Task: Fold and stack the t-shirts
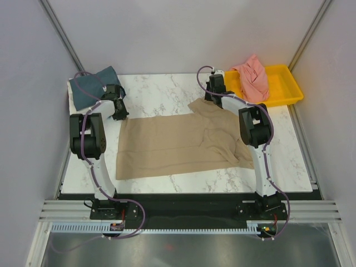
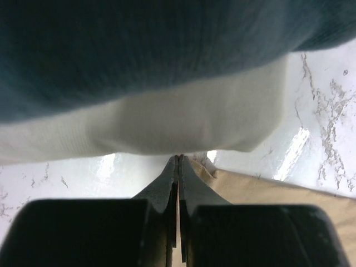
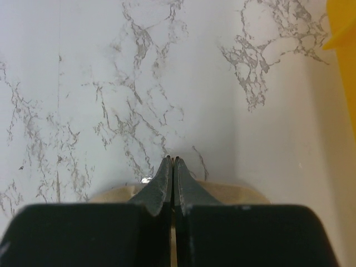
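Note:
A tan t-shirt (image 1: pixel 172 144) lies spread flat on the marble table, its right side rumpled. My left gripper (image 1: pixel 118 111) is at its far left corner. In the left wrist view the gripper (image 2: pixel 178 157) is shut with tan cloth (image 2: pixel 278 192) between the fingers. My right gripper (image 1: pixel 214 93) is at the far right corner. In the right wrist view it (image 3: pixel 172 158) is shut on the tan edge (image 3: pixel 233 193). A folded slate-blue shirt (image 1: pixel 89 86) lies at the back left, on a cream one (image 2: pixel 183 122). A salmon-pink shirt (image 1: pixel 253 78) lies crumpled in the tray.
The yellow plastic tray (image 1: pixel 289 83) stands at the back right corner; its edge shows in the right wrist view (image 3: pixel 342 28). The blue and cream stack (image 2: pixel 139 44) is close beyond my left gripper. Bare marble (image 1: pixel 161 89) lies between the two grippers. Grey walls enclose the table.

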